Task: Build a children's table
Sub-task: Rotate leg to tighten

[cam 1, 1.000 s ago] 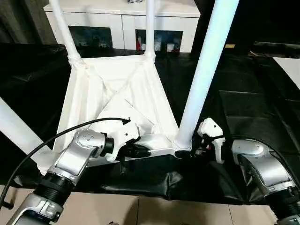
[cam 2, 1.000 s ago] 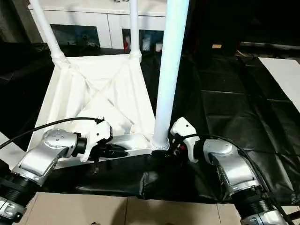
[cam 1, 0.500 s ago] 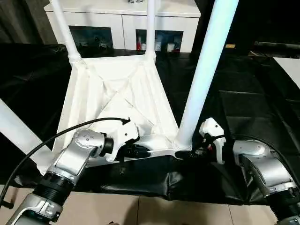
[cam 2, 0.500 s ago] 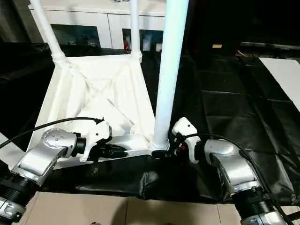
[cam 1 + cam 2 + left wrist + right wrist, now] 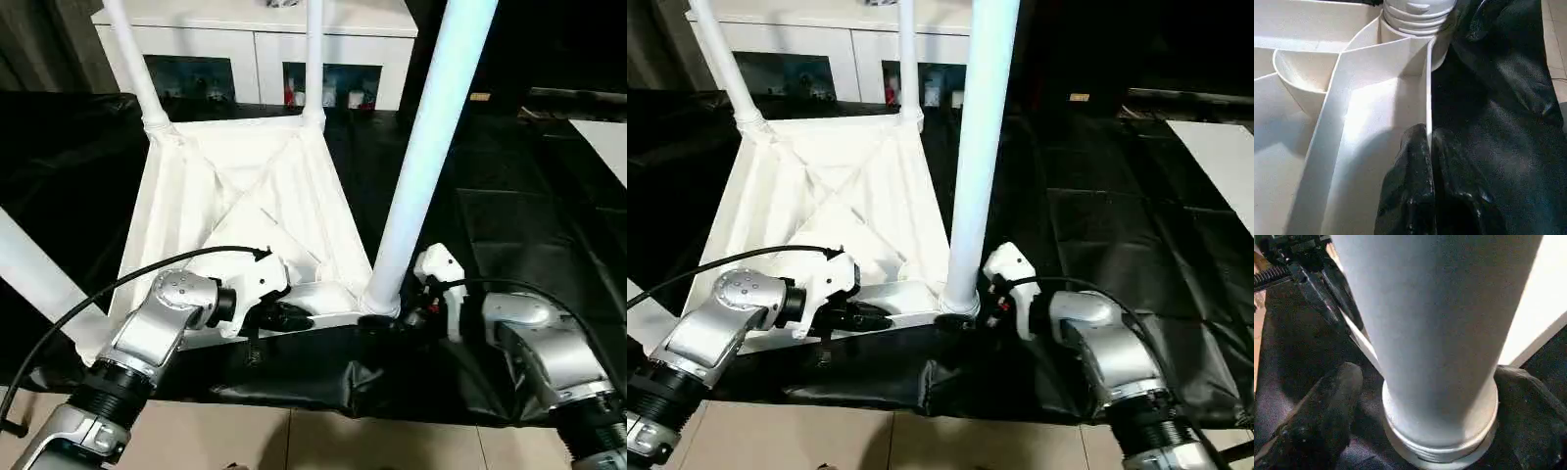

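Note:
The white tabletop (image 5: pixel 245 186) lies upside down on black cloth, ribbed underside up. Four white legs stand in its corner sockets: two far ones (image 5: pixel 137 69) (image 5: pixel 313 59), the near left leg (image 5: pixel 34 274) and the near right leg (image 5: pixel 421 147). My left gripper (image 5: pixel 294 315) is shut on the tabletop's thin near rim wall (image 5: pixel 1427 98), close to the near right socket. My right gripper (image 5: pixel 407 315) reaches around the base of the near right leg (image 5: pixel 1440 333). One finger (image 5: pixel 1317 421) stands a little off the leg's collar, so the gripper is open.
Black cloth (image 5: pixel 509 225) covers the floor around the table and bunches up under the near rim. A white cabinet with glass doors (image 5: pixel 255 49) stands behind. A flat white board (image 5: pixel 607 142) lies at the far right. Tan floor (image 5: pixel 294 441) runs along the near edge.
My right gripper has shifted slightly at the leg's base. The left gripper keeps its hold.

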